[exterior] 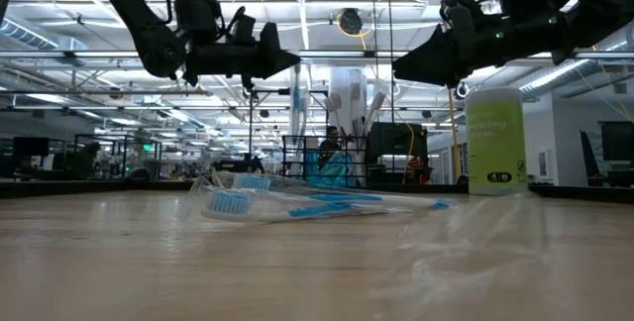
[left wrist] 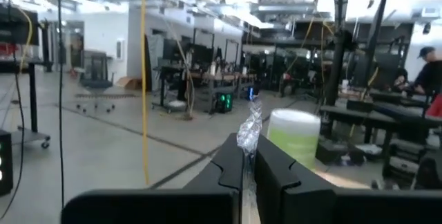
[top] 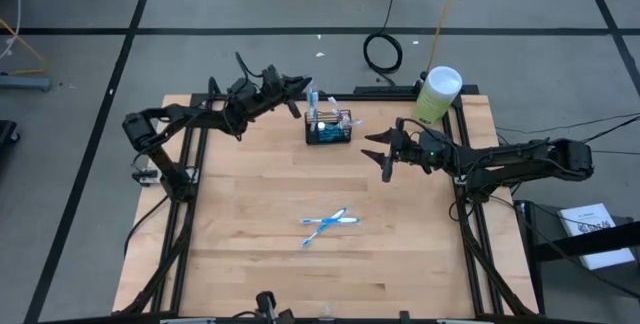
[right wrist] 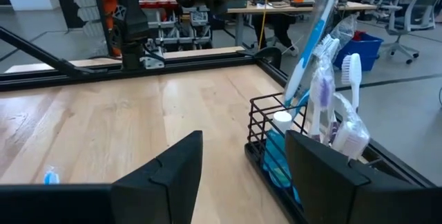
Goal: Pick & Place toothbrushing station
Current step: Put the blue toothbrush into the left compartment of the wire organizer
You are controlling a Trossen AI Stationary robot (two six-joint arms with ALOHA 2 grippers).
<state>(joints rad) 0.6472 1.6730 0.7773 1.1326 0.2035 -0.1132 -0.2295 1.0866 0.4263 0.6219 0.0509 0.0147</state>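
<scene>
The black wire basket (top: 330, 130) stands at the table's far middle, holding several wrapped toothbrushes; it also shows in the low view (exterior: 327, 162) and the right wrist view (right wrist: 266, 117). My left gripper (top: 300, 104) is above the basket's left end, shut on a blue toothbrush (right wrist: 314, 37) in a clear wrapper. My right gripper (top: 379, 156) is open and empty to the right of the basket, its fingers (right wrist: 176, 165) pointing at it. Two more wrapped blue toothbrushes (top: 330, 225) lie crossed on the table's middle. My left gripper pinches the upper end of the toothbrush's clear wrapper (left wrist: 248, 128) between its two fingers. The fingers lie about level, coming from the table's left (exterior: 282, 61). The toothbrush hangs below them, tilted, with its lower end (right wrist: 293, 96) inside the basket.
A tall pale-green cylinder with a white lid (top: 437, 94) stands at the table's far right corner. A black frame (top: 470, 214) runs along the table's edges. Bare wood lies between the basket and the two loose toothbrushes.
</scene>
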